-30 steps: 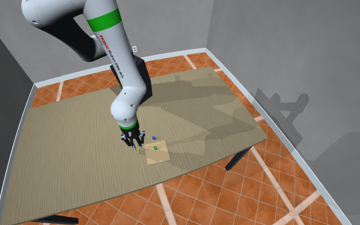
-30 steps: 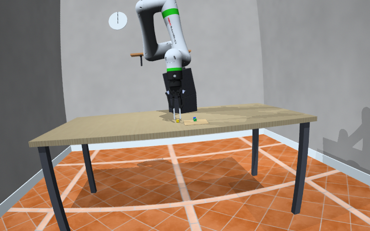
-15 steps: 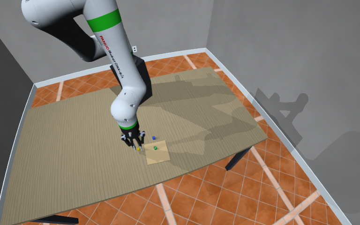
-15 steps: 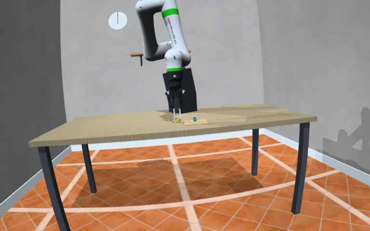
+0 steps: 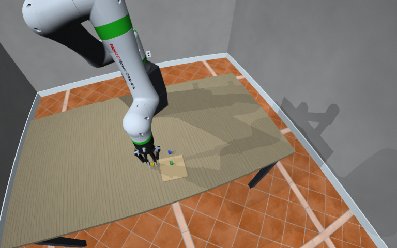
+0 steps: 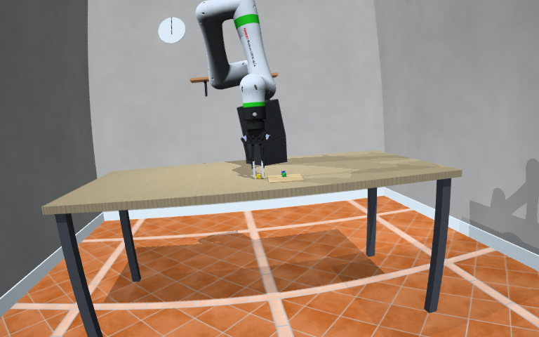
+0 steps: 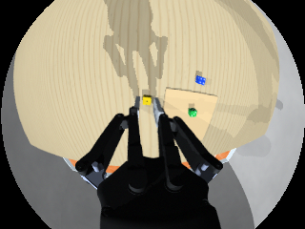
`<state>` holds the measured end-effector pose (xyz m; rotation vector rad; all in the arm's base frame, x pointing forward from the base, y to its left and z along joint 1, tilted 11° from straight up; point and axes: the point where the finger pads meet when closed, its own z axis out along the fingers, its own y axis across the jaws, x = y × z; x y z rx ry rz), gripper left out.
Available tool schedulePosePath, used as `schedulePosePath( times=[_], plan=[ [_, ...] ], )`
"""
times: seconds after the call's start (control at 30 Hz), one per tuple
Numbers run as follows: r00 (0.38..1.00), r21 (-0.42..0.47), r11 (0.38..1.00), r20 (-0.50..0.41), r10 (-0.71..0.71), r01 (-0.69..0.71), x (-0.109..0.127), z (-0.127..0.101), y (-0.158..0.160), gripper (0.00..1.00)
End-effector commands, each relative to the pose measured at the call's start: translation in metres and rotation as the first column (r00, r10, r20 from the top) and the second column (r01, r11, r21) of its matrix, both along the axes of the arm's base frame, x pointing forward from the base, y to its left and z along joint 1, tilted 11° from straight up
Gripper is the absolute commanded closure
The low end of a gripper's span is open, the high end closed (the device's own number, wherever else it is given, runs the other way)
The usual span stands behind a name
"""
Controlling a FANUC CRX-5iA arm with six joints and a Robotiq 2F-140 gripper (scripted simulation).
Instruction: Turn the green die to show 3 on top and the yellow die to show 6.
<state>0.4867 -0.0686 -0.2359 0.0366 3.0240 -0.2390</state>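
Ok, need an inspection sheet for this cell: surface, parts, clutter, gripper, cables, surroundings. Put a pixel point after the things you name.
Surface: wood-grain table (image 5: 73, 160) (image 6: 158, 188) (image 7: 62, 81), shadows across it.
Yellow die (image 5: 152, 164) (image 6: 258, 176) (image 7: 147, 100): off the mat, beside it.
Green die (image 5: 171, 163) (image 6: 283, 175) (image 7: 193, 113): on the mat.
Blue die (image 5: 169, 152) (image 6: 283, 171) (image 7: 200, 80): off the mat, on the table.
Mat (image 5: 173, 173) (image 6: 285, 179) (image 7: 188, 97): looks flat.
Clutter: nothing seen.
Gripper (image 5: 152, 165) (image 6: 258, 177) (image 7: 146, 103): jaws part open, yellow die between them, not clamped.
Cables: nothing seen.
Surroundings: grey walls (image 5: 187, 29) (image 6: 318, 79), tiled floor (image 5: 248, 210) (image 6: 206, 269).

Arm (image 5: 124, 55) (image 6: 254, 47) bent at elbow, forearm slanting down. Wrist (image 5: 142, 141) (image 6: 253, 104) low, gripper (image 5: 152, 164) (image 6: 258, 175) (image 7: 146, 103) below it, pointing downward. Fingers partly open, narrow gap between tips, roughly parallel in exterior view.
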Motion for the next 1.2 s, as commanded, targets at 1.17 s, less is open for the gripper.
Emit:
schedulePosePath(
  times=[1.17],
  plan=[
    [1.000, -0.002, 1.000, 0.006, 0.000, 0.000, 0.0007, -0.0064, -0.0010, 0.81]
  ],
)
